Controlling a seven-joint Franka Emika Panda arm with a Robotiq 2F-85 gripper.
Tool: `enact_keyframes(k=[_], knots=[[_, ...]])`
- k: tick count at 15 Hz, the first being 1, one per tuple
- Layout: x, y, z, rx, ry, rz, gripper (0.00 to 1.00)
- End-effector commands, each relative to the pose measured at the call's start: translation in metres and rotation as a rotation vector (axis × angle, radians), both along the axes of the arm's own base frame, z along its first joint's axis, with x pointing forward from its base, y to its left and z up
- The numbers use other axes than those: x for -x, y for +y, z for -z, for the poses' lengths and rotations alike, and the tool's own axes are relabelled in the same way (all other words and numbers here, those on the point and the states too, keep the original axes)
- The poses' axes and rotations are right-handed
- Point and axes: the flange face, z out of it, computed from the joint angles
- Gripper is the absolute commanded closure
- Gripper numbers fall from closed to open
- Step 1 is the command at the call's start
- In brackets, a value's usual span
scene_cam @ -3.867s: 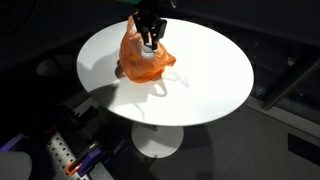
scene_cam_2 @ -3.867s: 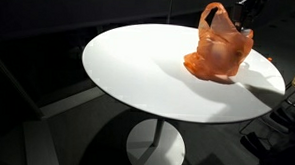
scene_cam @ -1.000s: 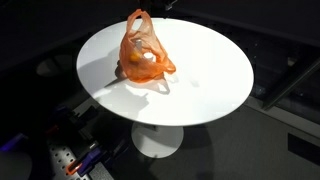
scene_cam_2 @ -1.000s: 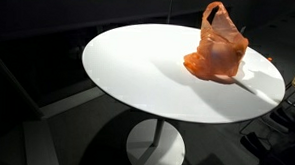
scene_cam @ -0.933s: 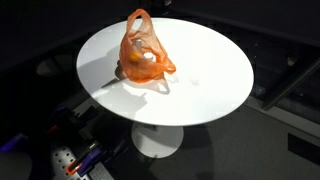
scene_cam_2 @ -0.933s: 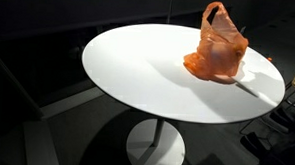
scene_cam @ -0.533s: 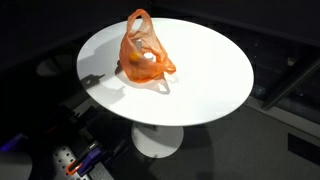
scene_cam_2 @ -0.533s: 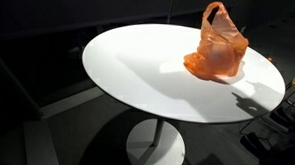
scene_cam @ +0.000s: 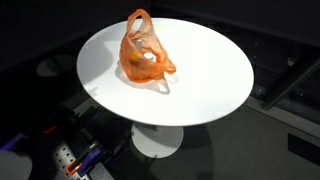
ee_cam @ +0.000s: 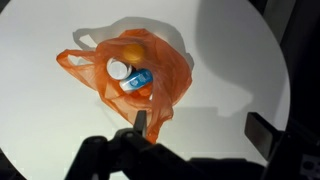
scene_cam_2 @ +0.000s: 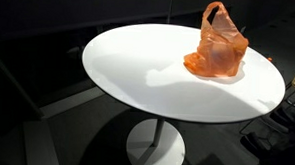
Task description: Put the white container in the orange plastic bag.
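White container (ee_cam: pixel 118 69) lies inside the orange plastic bag (ee_cam: pixel 168 72), cradled by its slumped sides, so the gripper (ee_cam: pixel 200 132) above the bag hangs with jaws apart, holding nothing.

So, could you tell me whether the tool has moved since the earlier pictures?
Yes. The tool was at the mouth of the orange bag; now it has risen above it, out of both exterior views.

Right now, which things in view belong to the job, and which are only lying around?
For the job: orange bag; white container inside it; gripper, open above the bag.
Only lying around: round white table; gear on the floor beside it.
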Motion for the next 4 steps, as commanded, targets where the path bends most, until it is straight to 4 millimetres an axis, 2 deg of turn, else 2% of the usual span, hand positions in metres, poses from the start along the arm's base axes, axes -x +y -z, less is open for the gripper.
enact_keyframes(k=[1,4], knots=[[0.0023,0.0031,-0.0026,0.002,0.002,-0.009,0.00],[0.0047,0.0076,-0.0040,0.003,0.004,-0.019,0.00]])
